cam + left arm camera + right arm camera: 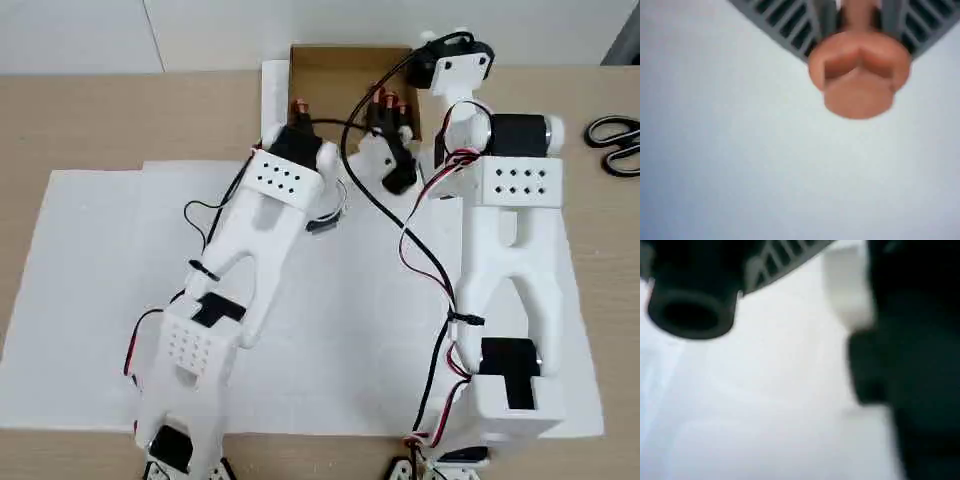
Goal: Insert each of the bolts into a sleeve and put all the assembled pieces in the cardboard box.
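Your left gripper (298, 112) is up at the near edge of the cardboard box (340, 62), and its fingers (785, 20) are clenched on an orange bolt (858, 75). In the left wrist view the bolt's round head points out from between the grey ribbed fingers, with the white foam sheet (740, 165) behind it. In the high view a finished piece's orange tip shows just beyond the left arm's wrist, inside the box's left wall.

Your right gripper (393, 160) sits up beside the box's right wall, toward its far end, well apart from the left one. Its fingers are grasping a black sleeve (690, 315). The right wrist view shows the sleeve's open round end facing the camera, with a ribbed finger right beside it. From above, the sleeve is hidden.

Three black pieces with orange tops (388, 104) stand close together at the box's near right corner. You cannot tell from here whether they rest inside the box or against its wall.

The foam sheet covers most of the desk (60, 120) under both arms. A pair of scissors (615, 140) lies on the bare desk at the far right.
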